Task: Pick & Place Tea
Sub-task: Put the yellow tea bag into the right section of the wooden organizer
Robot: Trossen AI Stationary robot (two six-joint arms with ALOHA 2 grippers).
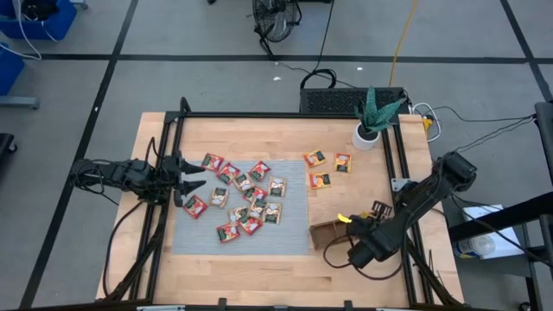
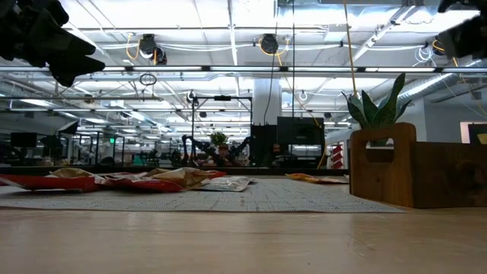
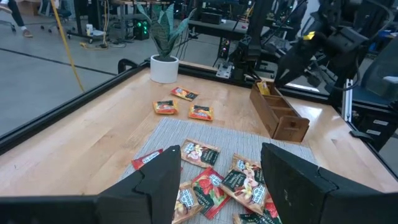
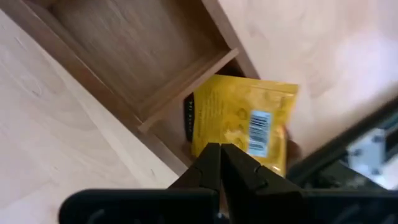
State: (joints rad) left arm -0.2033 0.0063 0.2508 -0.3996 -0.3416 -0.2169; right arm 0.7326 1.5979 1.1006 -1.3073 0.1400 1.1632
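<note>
yellow sachet (image 4: 245, 121) in tray (image 4: 124, 56) (end slot); right gripper (image 4: 221, 163) fingers together, left gripper (image 3: 221, 180) apart.

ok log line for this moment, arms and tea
right gripper: shut above yellow sachet lying in wooden tray end compartment | left gripper: open, over red sachets on grey mat | three sachets off mat

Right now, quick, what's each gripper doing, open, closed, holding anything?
Left gripper: jaws open, empty, above the tea sachets.
Right gripper: jaws closed, empty, above a yellow sachet in the wooden tray.
</note>
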